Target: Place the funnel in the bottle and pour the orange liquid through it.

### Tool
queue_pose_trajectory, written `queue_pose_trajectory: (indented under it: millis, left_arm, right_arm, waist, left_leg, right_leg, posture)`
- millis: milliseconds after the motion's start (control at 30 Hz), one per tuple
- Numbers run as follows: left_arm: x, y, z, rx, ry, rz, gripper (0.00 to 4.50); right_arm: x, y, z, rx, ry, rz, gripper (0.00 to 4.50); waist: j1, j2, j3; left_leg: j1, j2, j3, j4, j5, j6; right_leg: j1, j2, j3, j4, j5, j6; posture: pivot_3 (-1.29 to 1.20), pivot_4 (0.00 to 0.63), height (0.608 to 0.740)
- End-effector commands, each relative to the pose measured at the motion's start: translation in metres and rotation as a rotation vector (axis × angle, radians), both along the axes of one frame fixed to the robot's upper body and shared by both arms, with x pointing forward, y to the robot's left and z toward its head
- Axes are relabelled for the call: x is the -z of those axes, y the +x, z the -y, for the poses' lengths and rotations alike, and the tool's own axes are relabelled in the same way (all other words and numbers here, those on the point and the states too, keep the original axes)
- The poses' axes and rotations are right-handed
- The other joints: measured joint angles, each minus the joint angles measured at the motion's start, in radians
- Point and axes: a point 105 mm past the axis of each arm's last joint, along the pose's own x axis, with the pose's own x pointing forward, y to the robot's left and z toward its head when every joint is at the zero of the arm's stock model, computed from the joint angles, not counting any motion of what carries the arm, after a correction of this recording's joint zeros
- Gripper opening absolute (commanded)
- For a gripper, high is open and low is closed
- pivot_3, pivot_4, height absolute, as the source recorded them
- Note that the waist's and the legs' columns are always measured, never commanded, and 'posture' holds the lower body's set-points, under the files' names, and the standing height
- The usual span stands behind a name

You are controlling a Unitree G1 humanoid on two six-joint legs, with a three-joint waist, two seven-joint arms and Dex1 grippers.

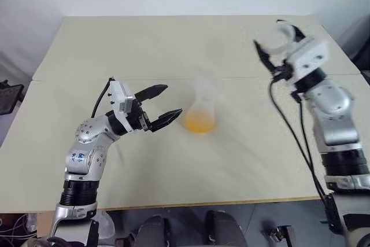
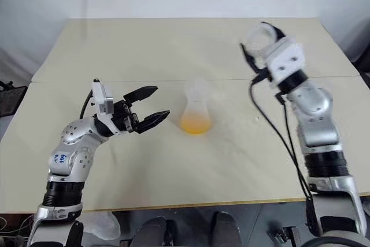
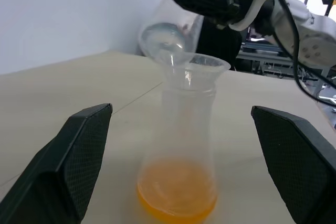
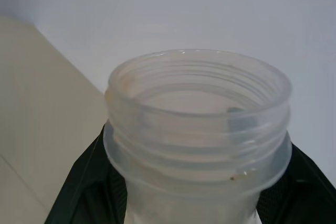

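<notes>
So the bottle (image 1: 201, 111) stands upright around the middle of the bench (image 1: 173, 44), just in front of the seam where the two bench panels meet. The orange liquid (image 1: 200, 122) sits as a shallow pool in its wide base, and the funnel (image 3: 195, 65) is seated in its neck, which you can really only make out in the left wrist view.

The left pincer (image 1: 165, 103) hangs just beside the bottle on the robot's left, jaws spread wide and holding nothing, with the bottle lined up in the gap ahead of them but not touching.

The right pincer (image 1: 276, 40) is up off the bench toward the far right corner, clamped on a clear flask (image 1: 272, 37) that looks empty. In the right wrist view its threaded mouth (image 4: 198, 109) points toward the camera.

Lots of bare bench all round the bottle, and it's well away from every edge.
</notes>
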Motion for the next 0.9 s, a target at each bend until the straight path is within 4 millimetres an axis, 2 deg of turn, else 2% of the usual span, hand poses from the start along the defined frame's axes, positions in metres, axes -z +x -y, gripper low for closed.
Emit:
queue_pose_trajectory:
  millis: [33, 100, 133, 200, 300, 433, 533, 667, 767, 833, 900]
  left_arm:
    - [-0.006, -0.003, 0.001, 0.017, 0.001, 0.022, 4.50]
    - [-0.006, -0.002, 0.002, 0.020, 0.003, 0.018, 4.50]
    - [-0.005, -0.002, 0.002, 0.023, 0.006, 0.015, 4.50]
    - [-0.005, -0.002, 0.002, 0.029, 0.013, 0.009, 4.50]
    - [-0.007, -0.001, 0.002, 0.035, 0.019, 0.006, 4.50]
    - [-0.009, 0.000, 0.005, 0.056, 0.029, 0.002, 4.50]
    - [-0.009, -0.001, 0.005, 0.072, 0.043, -0.004, 4.50]
    - [-0.011, -0.001, 0.003, 0.078, 0.049, -0.001, 4.50]
    - [-0.012, 0.000, 0.003, 0.079, 0.051, 0.002, 4.50]
    - [-0.012, 0.000, 0.003, 0.081, 0.050, 0.003, 4.50]
    - [-0.012, 0.000, 0.003, 0.081, 0.048, 0.002, 4.50]
  right_arm:
    - [0.000, -0.006, 0.060, 0.159, 0.204, -0.072, 2.49]
    - [0.011, -0.008, 0.092, 0.267, 0.287, -0.103, 2.49]
    - [0.014, -0.012, 0.103, 0.254, 0.366, -0.098, 2.49]
    - [0.024, -0.021, 0.125, 0.308, 0.420, -0.090, 2.49]
    - [0.041, -0.031, 0.146, 0.365, 0.512, -0.108, 2.49]
    - [0.068, -0.042, 0.168, 0.461, 0.543, -0.142, 2.49]
    - [0.084, -0.046, 0.178, 0.513, 0.634, -0.171, 2.49]
    - [0.096, -0.047, 0.170, 0.484, 0.644, -0.207, 2.49]
    - [0.098, -0.049, 0.170, 0.488, 0.672, -0.202, 2.49]
    - [0.096, -0.051, 0.169, 0.485, 0.660, -0.188, 3.21]
    - [0.091, -0.055, 0.171, 0.493, 0.652, -0.161, 3.73]
  waist:
    - [0.004, 0.000, 0.000]
    - [0.007, 0.000, 0.000]
    - [0.009, 0.000, 0.000]
    - [0.012, 0.000, 0.000]
    - [0.016, 0.000, 0.000]
    - [0.017, 0.000, 0.000]
    - [0.017, 0.001, 0.000]
    - [0.018, 0.001, 0.000]
    - [0.018, 0.001, 0.000]
    - [0.017, 0.001, 0.000]
    - [0.017, 0.001, 0.000]
  left_leg:
    - [0.000, -0.002, 0.000, 0.000, 0.000, 0.000]
    - [0.000, -0.002, 0.002, 0.000, 0.000, 0.000]
    - [0.000, -0.002, 0.002, 0.000, 0.000, 0.000]
    - [0.000, -0.002, 0.003, 0.000, 0.000, 0.000]
    - [0.000, -0.002, 0.003, 0.000, 0.000, 0.000]
    - [0.000, -0.002, 0.004, 0.000, 0.000, 0.000]
    - [0.000, -0.002, 0.005, 0.000, 0.000, 0.000]
    - [0.001, -0.002, 0.004, 0.000, 0.000, 0.000]
    - [0.001, -0.002, 0.004, 0.000, 0.000, 0.000]
    - [0.001, -0.002, 0.004, 0.000, 0.000, 0.000]
    - [0.001, -0.002, 0.004, 0.000, 0.000, 0.000]
  right_leg:
    - [0.000, 0.000, 0.000, 0.000, 0.000, 0.000]
    - [0.000, 0.000, 0.001, 0.000, 0.000, 0.000]
    - [-0.001, 0.000, 0.001, 0.000, 0.000, 0.000]
    - [-0.001, 0.001, 0.001, 0.000, 0.000, 0.000]
    - [-0.001, 0.001, 0.002, -0.001, 0.000, 0.000]
    - [-0.001, 0.001, 0.002, -0.001, 0.000, 0.000]
    - [-0.001, 0.001, 0.003, -0.001, 0.000, 0.000]
    - [-0.001, 0.001, 0.003, -0.001, 0.000, 0.000]
    - [0.000, 0.001, 0.003, -0.001, 0.000, 0.000]
    - [-0.001, 0.001, 0.003, -0.001, 0.000, 0.000]
    - [-0.001, 0.001, 0.003, -0.001, 0.000, 0.000]
  posture:
    - [0.00, 0.150, 0.740]
    - [0.00, 0.150, 0.740]
    - [0.00, 0.150, 0.740]
    - [0.00, 0.150, 0.740]
    - [0.00, 0.150, 0.740]
    - [0.00, 0.150, 0.740]
    - [0.00, 0.150, 0.740]
    - [0.00, 0.150, 0.740]
    - [0.00, 0.150, 0.740]
    - [0.00, 0.150, 0.740]
    - [0.00, 0.150, 0.740]
